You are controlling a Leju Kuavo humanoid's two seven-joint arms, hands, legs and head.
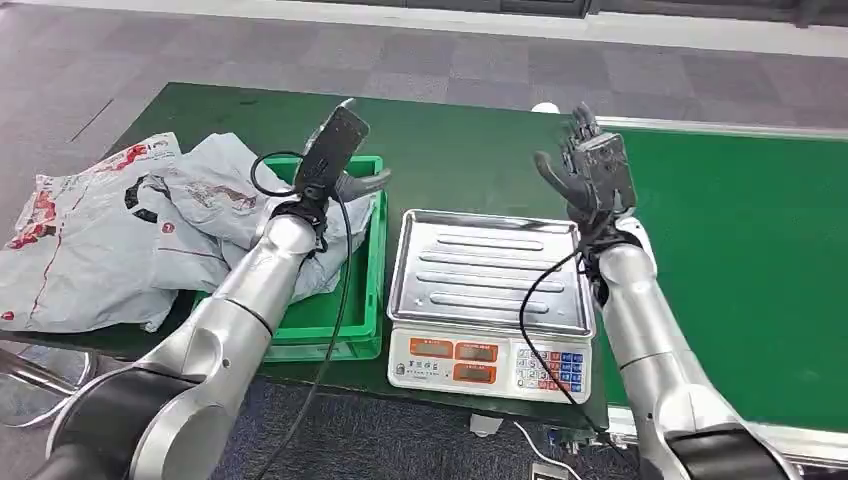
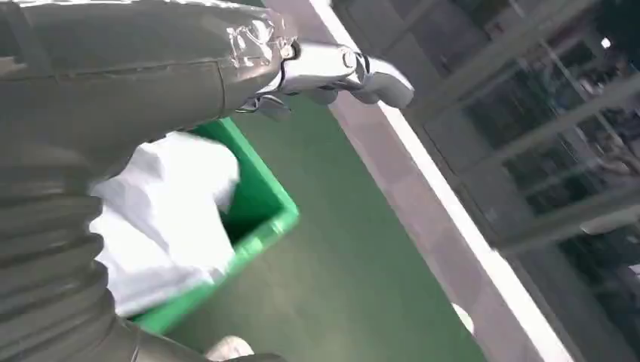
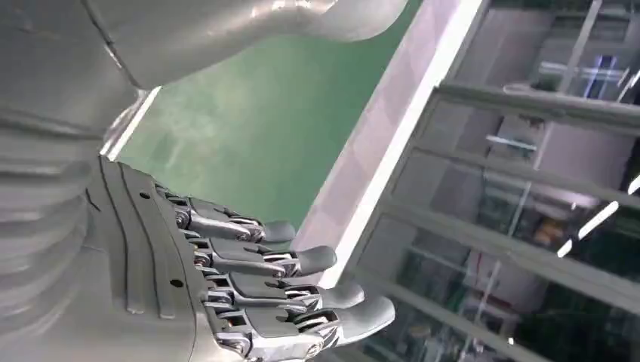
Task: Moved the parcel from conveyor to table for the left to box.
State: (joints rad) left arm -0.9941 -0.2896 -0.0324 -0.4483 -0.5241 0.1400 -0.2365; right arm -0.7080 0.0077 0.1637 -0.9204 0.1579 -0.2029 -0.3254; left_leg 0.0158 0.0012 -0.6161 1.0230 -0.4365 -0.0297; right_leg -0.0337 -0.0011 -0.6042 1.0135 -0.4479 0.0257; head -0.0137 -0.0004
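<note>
Scale (image 1: 488, 300) sits nearest you at the table's front edge, its steel tray bare, with the green box (image 1: 366, 300) just beside it on the left. Grey parcels (image 1: 110, 225) lie heaped in that box and spill over the table to its left; you have none on the conveyor (image 1: 740, 230) that the frames show. Above the box your left hand (image 1: 335, 160) is raised, fingers loosely apart and holding nothing. Your right hand (image 1: 590, 175) is lifted between scale and conveyor, fingers spread, also empty. You look to be between parcels: earlier ones seem boxed, none in hand. Next, swing the right hand out over the conveyor and wait for a parcel within reach before closing.
</note>
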